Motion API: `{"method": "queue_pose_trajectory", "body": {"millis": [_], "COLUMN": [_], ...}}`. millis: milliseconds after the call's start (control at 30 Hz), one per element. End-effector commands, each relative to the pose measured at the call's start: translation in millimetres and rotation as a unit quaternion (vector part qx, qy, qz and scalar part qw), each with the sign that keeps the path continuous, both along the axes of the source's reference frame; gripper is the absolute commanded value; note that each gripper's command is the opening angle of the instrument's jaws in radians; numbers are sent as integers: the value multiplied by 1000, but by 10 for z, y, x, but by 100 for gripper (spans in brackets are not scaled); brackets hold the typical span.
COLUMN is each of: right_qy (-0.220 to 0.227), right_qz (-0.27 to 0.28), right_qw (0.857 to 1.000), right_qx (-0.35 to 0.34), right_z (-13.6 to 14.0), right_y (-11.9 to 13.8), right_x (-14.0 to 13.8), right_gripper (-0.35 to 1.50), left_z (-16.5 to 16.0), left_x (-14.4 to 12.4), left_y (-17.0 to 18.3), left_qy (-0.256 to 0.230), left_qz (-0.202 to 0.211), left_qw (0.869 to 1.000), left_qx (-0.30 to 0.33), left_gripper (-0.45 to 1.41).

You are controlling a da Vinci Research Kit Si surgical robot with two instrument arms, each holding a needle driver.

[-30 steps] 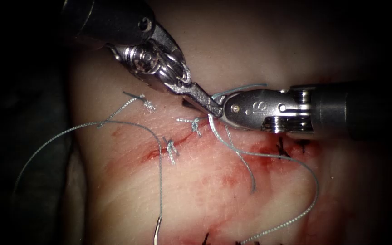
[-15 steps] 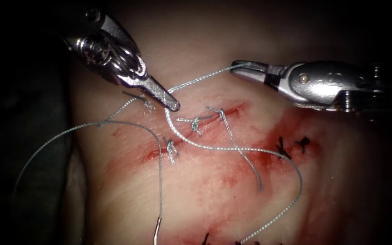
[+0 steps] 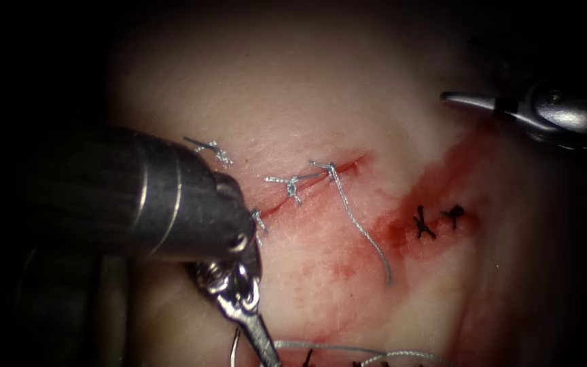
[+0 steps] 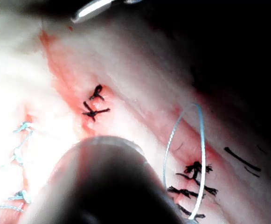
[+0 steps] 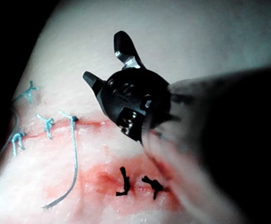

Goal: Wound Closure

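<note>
The tissue [image 3: 348, 88] bears a slanted cut [image 3: 307, 187] closed by several pale thread knots [image 3: 293, 183]. A loose thread tail [image 3: 361, 228] runs from the uppermost knot down to the right. My left tool [image 3: 266, 346] reaches down from its thick shaft [image 3: 137, 197] to the lower edge, beside the needle [image 3: 234, 348], which lies on the tissue below the cut's left end with nothing holding it. Long thread [image 3: 348, 350] trails right from the tool's tip. My right tool [image 3: 473, 102] hovers far right of the cut, open and empty [image 5: 102, 63].
Two black stitches [image 3: 436, 219] sit in red fluid [image 3: 388, 238] right of the cut. Several more black stitches [image 4: 193, 179] line the tissue's near edge, with a thread loop [image 4: 198, 154] over them. The left shaft covers the cut's left end.
Both tools pulled apart from the knot, then the right let go of the thread, opened and drew back to the upper right. The left swung down to the needle; the long thread shifted to the bottom.
</note>
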State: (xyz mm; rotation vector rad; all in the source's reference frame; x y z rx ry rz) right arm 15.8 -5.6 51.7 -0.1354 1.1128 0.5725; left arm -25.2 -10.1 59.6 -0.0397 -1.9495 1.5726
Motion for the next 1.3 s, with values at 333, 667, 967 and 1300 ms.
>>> {"method": "queue_pose_trajectory", "body": {"millis": [333, 667, 967, 1300], "right_qy": [9, 11, 11, 17], "right_qz": [8, 10, 13, 13], "right_qw": [1000, 1000, 1000, 1000], "right_qx": [12, 16, 16, 23], "right_z": [5, 6, 8, 5], "right_y": [-10, -13, -18, -27], "right_x": [18, 18, 22, 32], "right_gripper": [116, 121, 126, 128], "left_z": [9, -26, -87, -101], "left_x": [-10, -24, 37, 124], "left_y": [84, 179, 223, 227], "left_qy": [-19, -74, 15, 123], "left_qz": [-98, -144, -187, -222], "left_qw": [970, 855, 878, 878], "left_qx": [-220, -493, -440, -406], "left_gripper": [96, 93, 61, 88]}}
